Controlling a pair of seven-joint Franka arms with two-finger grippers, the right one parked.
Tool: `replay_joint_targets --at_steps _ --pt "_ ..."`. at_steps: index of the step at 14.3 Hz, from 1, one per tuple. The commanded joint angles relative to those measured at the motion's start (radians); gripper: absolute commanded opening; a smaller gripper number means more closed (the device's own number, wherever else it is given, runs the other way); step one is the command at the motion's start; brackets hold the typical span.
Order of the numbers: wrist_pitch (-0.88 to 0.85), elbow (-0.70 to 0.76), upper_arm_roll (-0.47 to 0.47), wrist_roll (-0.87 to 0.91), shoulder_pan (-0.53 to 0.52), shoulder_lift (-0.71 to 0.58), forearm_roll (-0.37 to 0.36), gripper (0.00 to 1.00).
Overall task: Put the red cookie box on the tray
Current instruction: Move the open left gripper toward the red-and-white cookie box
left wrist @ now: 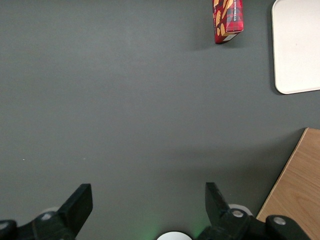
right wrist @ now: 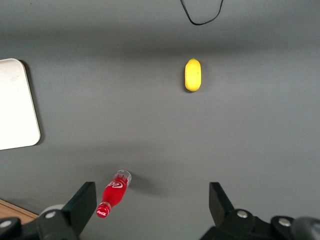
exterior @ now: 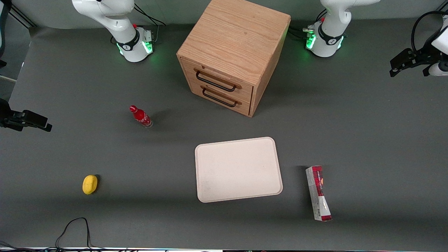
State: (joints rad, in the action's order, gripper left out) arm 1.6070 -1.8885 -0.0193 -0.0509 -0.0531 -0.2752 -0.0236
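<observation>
Red cookie box [left wrist: 228,21] cut off, beside tray [left wrist: 297,47] | gripper [left wrist: 149,206] jaws released, hovering over bare table

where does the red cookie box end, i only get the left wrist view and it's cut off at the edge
Observer: The front view shows the whole red cookie box. It lies flat on the table beside the tray, not touching it, toward the working arm's end.
Operator: anything on the tray, i just see a corner
Observer: Nothing. Its whole surface is bare in the front view.
Operator: and where's my gripper relative to the box
Observer: The gripper is open and hangs farther from the front camera than the box, out at the working arm's end of the table, level with the wooden cabinet.
</observation>
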Motion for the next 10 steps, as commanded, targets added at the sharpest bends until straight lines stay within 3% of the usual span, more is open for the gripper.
replay_joint_targets --at_steps 1,7,10 --pt "-0.025 0.006 0.012 -0.014 0.009 -0.015 0.025 1.0" --pt "0.02 0.018 0.021 -0.056 0.012 0.072 0.01 1.0" --pt "-0.033 0.278 0.025 -0.035 0.059 0.288 0.014 1.0"
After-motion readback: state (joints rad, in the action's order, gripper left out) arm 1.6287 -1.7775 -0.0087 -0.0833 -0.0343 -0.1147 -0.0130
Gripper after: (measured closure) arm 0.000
